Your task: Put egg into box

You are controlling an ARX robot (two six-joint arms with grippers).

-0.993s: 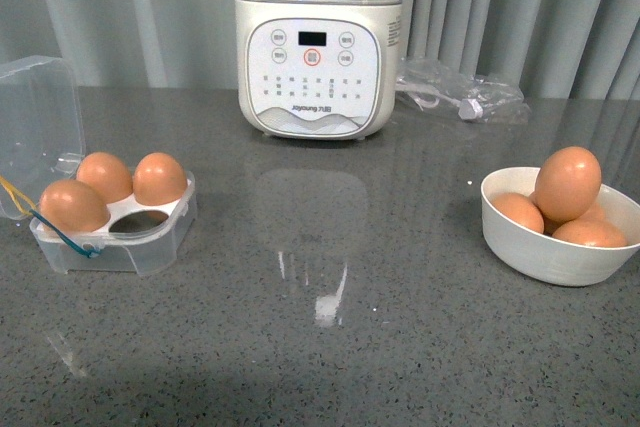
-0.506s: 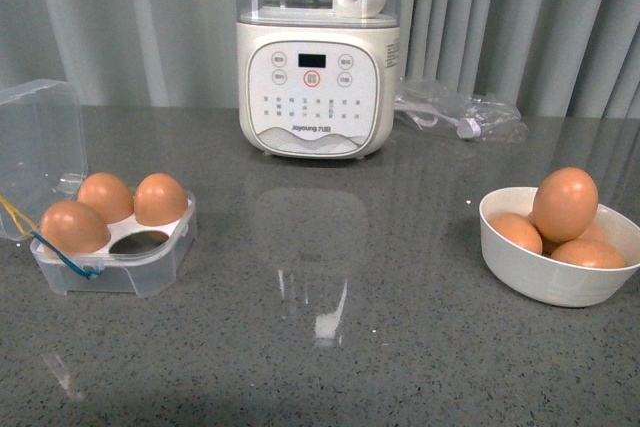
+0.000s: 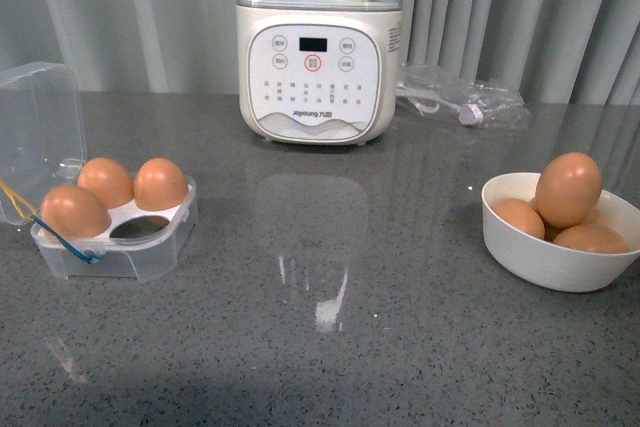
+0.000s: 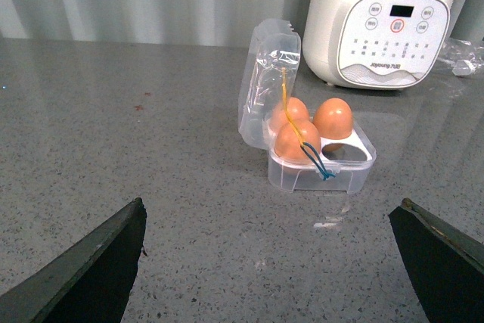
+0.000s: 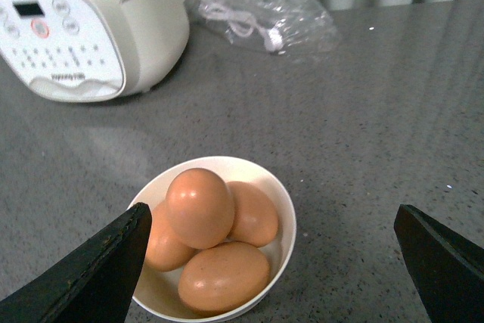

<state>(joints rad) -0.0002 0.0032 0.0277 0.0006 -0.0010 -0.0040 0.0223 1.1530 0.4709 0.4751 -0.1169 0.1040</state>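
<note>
The clear plastic box stands at the table's left with its lid open. It holds three orange-brown eggs, and its front right slot is empty. A blue-and-yellow cord hangs at its front. Several alike eggs lie in a white bowl at the right, and one egg sits on top. In the left wrist view my left gripper is open and empty, short of the box. In the right wrist view my right gripper is open and empty, short of the bowl. Neither gripper shows in the front view.
A cream blender stands at the back centre. A clear plastic bag with a cable lies to its right. Grey curtains hang behind the grey speckled table.
The front view's framing has shifted slightly down and back up. The box, the bowl and the eggs keep their places.
</note>
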